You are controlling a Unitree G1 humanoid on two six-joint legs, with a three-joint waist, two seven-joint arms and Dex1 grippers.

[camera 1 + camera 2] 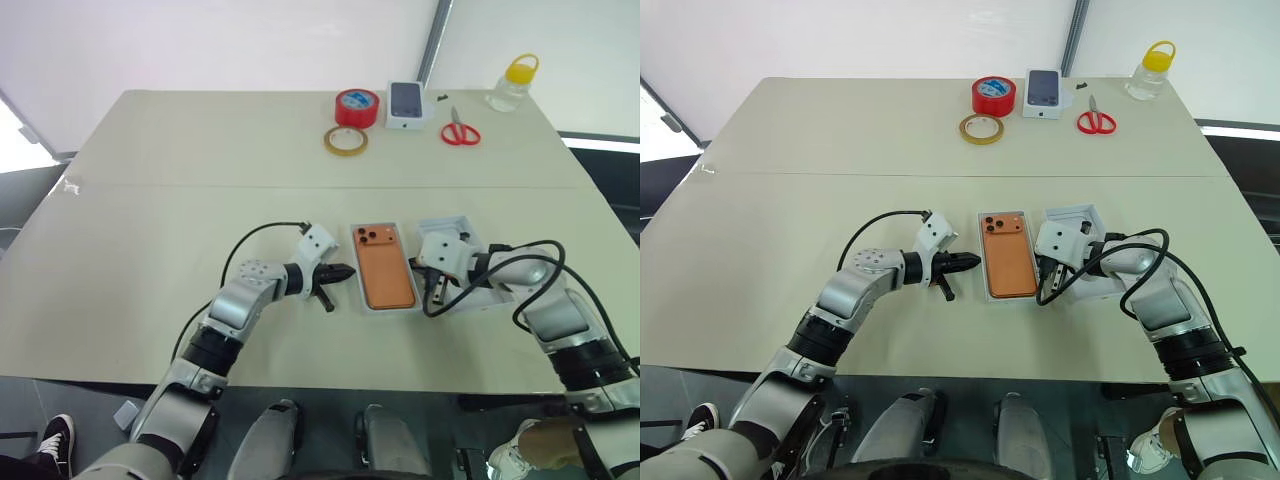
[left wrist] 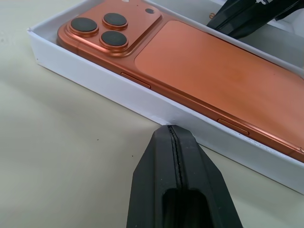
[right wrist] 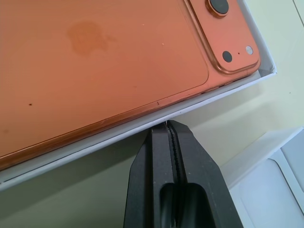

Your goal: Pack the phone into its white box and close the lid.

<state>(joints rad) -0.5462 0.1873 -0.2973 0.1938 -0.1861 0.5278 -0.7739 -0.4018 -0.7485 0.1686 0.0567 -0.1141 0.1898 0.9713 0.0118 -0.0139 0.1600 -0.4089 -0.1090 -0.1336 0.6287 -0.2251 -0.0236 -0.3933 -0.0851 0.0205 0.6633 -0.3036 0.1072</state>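
The orange phone (image 1: 385,272) lies back up inside the shallow white box (image 1: 393,311) near the table's front middle, its three lenses (image 2: 102,29) at the far left corner. My left gripper (image 1: 347,271) is shut and empty, its tip just outside the box's left wall (image 2: 95,78). My right gripper (image 1: 1043,275) is also shut and empty, its tip (image 3: 167,126) close against the box's right wall (image 3: 118,130). The white lid (image 1: 447,222) lies open side up to the right of the box, partly under my right arm.
At the table's far edge stand a red tape roll (image 1: 357,106), a yellowish tape ring (image 1: 345,140), a small white carton printed with a phone (image 1: 405,104), red scissors (image 1: 460,131) and a yellow-capped bottle (image 1: 512,83). Bare tabletop spreads to the left.
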